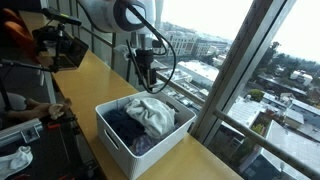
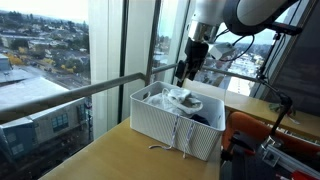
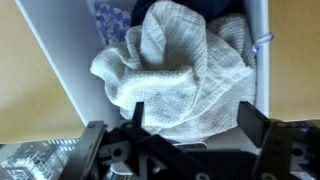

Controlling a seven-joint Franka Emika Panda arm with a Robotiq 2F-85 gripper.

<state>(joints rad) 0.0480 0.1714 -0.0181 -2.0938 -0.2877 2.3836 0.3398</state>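
Wrist view gives you the clearest read: your gripper (image 3: 190, 118) hangs with its two fingers (image 3: 138, 118) spread wide and nothing between them, so no grasp is held now. Below that gap lies the pale towel (image 3: 175, 70), crumpled in loose folds on top of the other laundry inside the white basket (image 3: 55, 55). I judge you to be past the start of the work. The arm is lined up over the towel, and the gripper has already closed and opened again: the towel is ungripped and wholly inside the basket. In both exterior views the gripper (image 1: 148, 76) (image 2: 184, 72) hovers above the end of the basket nearer the window (image 1: 235, 70), clear of the cloth and of the rim. The towel (image 1: 152, 112) (image 2: 178, 97) is off-white to light grey with a coarse, soft weave. It is bunched into a mound that rises to about the basket's rim, with one thick fold running across its middle and looser edges falling to the sides. A dark blue garment (image 3: 170, 12) lies partly under it, and a bit of patterned fabric (image 3: 108, 15) shows in one corner. The basket (image 1: 125, 150) stands on the wooden table (image 1: 90, 80) just beside the glass. To my eye the raised middle fold is the part of the towel that sits highest under your open fingers.
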